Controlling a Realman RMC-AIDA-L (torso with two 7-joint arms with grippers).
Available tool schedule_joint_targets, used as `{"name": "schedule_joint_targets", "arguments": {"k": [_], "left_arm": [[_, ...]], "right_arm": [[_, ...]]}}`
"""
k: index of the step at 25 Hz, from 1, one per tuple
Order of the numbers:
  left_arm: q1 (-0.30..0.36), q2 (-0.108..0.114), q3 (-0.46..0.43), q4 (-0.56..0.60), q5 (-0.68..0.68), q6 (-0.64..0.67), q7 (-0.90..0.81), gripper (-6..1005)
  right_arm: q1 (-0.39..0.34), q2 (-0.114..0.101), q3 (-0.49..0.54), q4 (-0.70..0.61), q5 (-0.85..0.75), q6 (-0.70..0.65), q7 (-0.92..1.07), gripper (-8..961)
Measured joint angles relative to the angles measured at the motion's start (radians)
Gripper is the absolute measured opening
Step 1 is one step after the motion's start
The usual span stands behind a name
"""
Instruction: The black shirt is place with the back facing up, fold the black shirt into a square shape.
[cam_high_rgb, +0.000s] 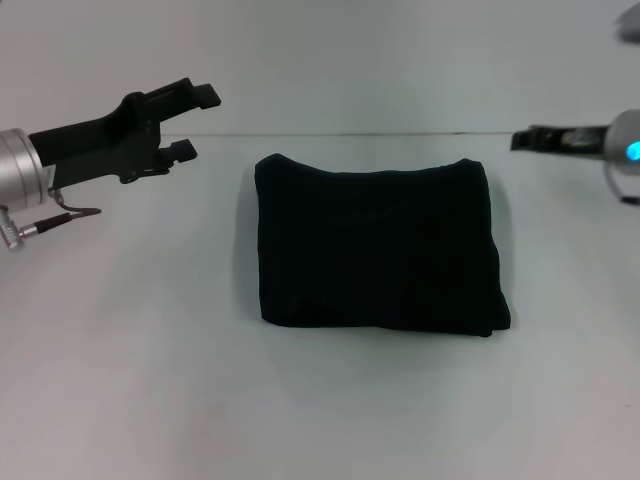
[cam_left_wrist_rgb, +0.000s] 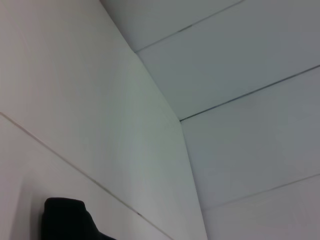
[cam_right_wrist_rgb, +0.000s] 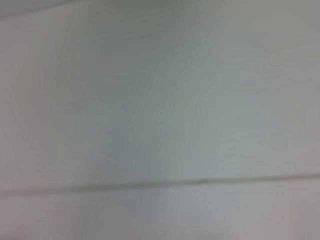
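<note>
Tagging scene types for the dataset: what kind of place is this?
Probably a lab or test bench, not a home. A bare white table holds only the folded black shirt; plain white panelled walls stand behind it. The left gripper, open, and the right gripper hover apart at either side.

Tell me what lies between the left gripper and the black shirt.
Nothing but bare white table, as the head view shows. The left gripper hangs open, off the upper left corner of the folded black shirt, not touching it.
</note>
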Motion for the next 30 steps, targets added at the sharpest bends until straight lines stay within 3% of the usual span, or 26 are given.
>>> {"name": "schedule_joint_targets", "arguments": {"k": [3,5,7,11,14,16,19,27,30], "left_arm": [[0.002,0.008,0.006,0.000,0.002,0.029,0.000,932],[0.004,0.018,0.010,-0.005,0.016,0.062,0.001,932],[0.008,0.027,0.012,-0.012,0.036,0.100,0.003,932],[0.021,0.034,0.010,-0.020,0.099,0.196,0.011,931],[0.023,0.034,0.011,-0.053,0.140,0.246,0.030,931],[0.021,0.031,0.012,-0.088,0.166,0.252,0.034,930],[0.023,0.012,0.015,-0.123,0.191,0.196,0.030,909],[0.014,-0.062,0.092,-0.179,0.241,-0.017,0.016,770],[0.012,-0.078,0.102,-0.177,0.241,-0.044,0.015,749]], "right_arm": [[-0.061,-0.039,0.071,-0.092,0.103,-0.169,-0.064,272],[-0.128,-0.041,0.120,-0.153,0.245,-0.303,-0.191,396],[-0.211,-0.032,0.169,-0.190,0.433,-0.459,-0.362,560],[-0.350,-0.017,0.199,-0.182,0.663,-0.767,-0.640,632],[-0.428,0.014,0.210,-0.177,0.698,-0.939,-0.863,686],[-0.475,0.046,0.236,-0.175,0.703,-0.976,-0.950,722],[-0.505,0.067,0.266,-0.150,0.706,-0.985,-0.990,747],[-0.489,0.056,0.301,-0.080,0.708,-0.980,-1.017,703],[-0.481,0.053,0.304,-0.079,0.712,-0.980,-1.016,704]]}}
